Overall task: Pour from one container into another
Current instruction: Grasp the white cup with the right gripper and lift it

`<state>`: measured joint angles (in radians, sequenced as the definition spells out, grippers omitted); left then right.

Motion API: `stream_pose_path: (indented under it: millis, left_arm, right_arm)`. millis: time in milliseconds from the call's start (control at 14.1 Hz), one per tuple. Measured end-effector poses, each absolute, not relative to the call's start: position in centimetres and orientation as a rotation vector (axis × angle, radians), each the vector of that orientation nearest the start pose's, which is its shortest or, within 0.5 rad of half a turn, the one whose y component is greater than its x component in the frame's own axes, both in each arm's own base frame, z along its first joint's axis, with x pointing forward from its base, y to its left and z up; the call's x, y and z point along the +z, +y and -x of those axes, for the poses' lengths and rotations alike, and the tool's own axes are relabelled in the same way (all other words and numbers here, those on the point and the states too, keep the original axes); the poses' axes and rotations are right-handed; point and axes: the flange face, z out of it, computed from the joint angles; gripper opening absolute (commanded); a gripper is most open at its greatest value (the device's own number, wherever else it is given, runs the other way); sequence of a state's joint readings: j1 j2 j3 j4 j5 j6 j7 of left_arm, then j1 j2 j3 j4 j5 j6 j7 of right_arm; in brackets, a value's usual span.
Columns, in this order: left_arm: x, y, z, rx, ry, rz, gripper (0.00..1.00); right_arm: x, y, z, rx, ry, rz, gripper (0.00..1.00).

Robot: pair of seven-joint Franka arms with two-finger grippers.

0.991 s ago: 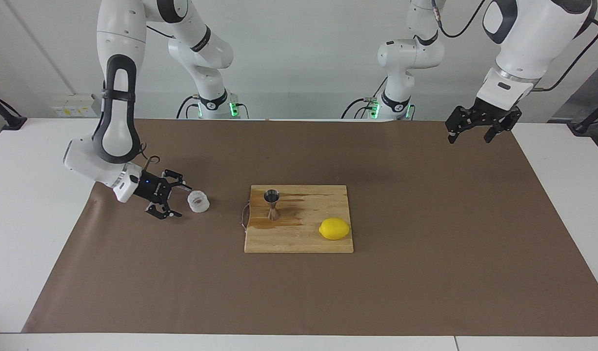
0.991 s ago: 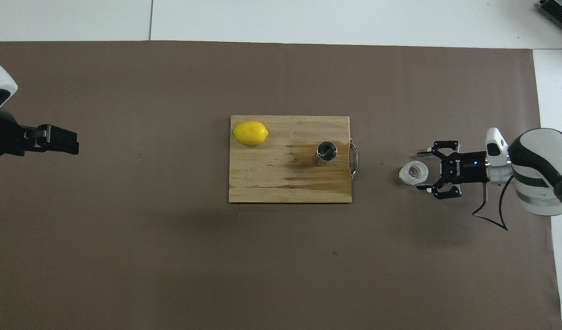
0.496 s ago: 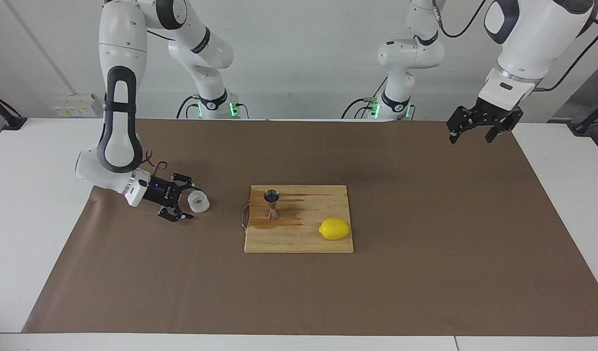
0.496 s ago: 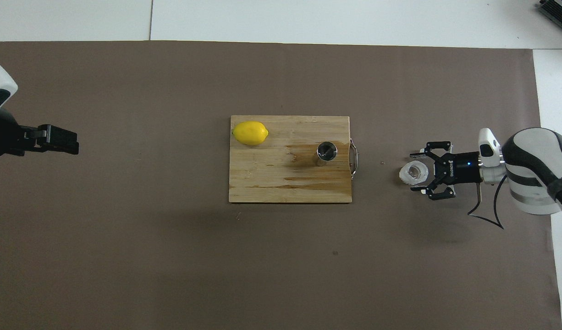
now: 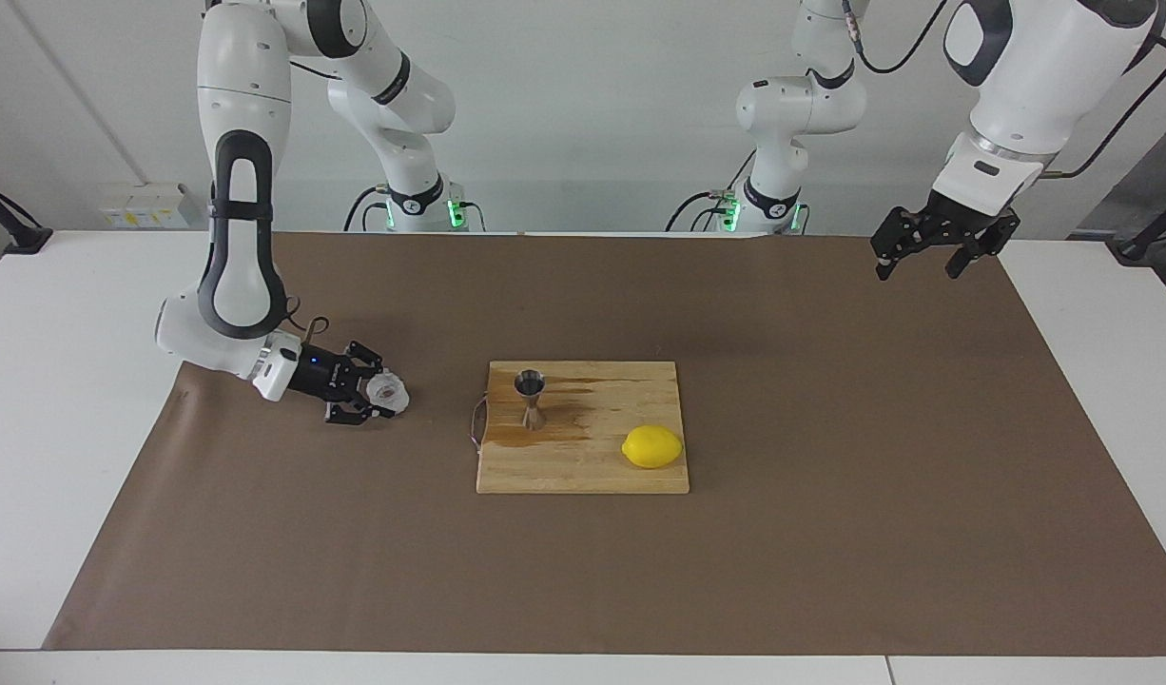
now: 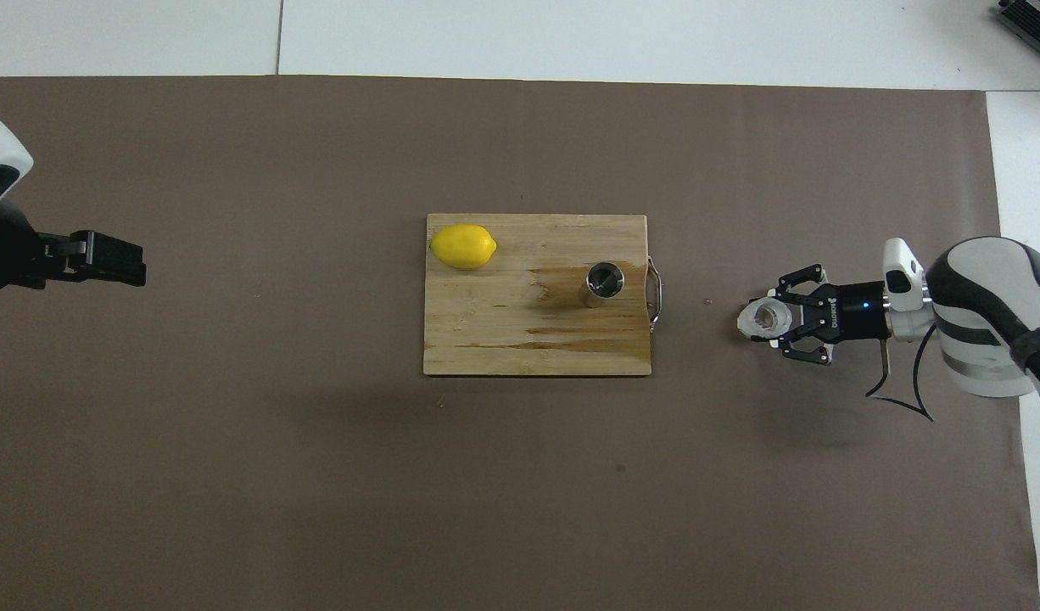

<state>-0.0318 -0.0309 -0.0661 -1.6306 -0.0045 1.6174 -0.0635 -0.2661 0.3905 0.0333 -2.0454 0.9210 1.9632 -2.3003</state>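
Observation:
The small translucent ribbed plastic cup (image 5: 389, 390) stands on the brown mat, toward the right arm's end of the table; it also shows in the overhead view (image 6: 763, 316). My right gripper (image 5: 380, 398) reaches in low from the side and its fingers are closed around the cup (image 6: 768, 320). The steel hourglass jigger (image 5: 531, 400) stands upright on the wooden cutting board (image 5: 592, 471), at the board's end beside the cup (image 6: 605, 281). My left gripper (image 5: 925, 264) waits in the air, open and empty, over the mat at the left arm's end (image 6: 113, 259).
A yellow lemon (image 5: 652, 446) (image 6: 462, 246) lies on the cutting board (image 6: 503, 339) at its end toward the left arm, farther from the robots than the jigger. A dark wet streak runs across the board. A small handle sticks out of the board toward the cup.
My right gripper has slid forward around the cup and its fingers have closed on it. The left arm has barely moved.

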Motion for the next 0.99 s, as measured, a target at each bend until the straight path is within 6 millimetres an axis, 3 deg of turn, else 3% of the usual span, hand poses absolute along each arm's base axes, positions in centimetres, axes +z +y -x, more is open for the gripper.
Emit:
stream_pose_path:
  millis: [283,566,779,991]
  left_arm:
    - [61.7,-5.5,-54.6,-0.027,0.054,3.145,1.0]
    - [61.7,-5.5,-54.6,-0.027,0.054,3.145,1.0]
    - [61.7,-5.5,-54.6,-0.027,0.054,3.145,1.0]
    - [61.7,-5.5,-54.6,-0.027,0.054,3.145,1.0]
  right_arm:
    - [23.8,-7.1,-55.7,-0.756,-1.624,1.752,0.41]
    - [25.4,-4.5,-56.9,-0.733,-1.586,1.762,0.4]
    - [29.2,-1.7,-58.1,-0.708,-1.563,1.805,0.39]
    - [35.1,2.7,-58.6,-0.612,-1.539,1.911,0.39]
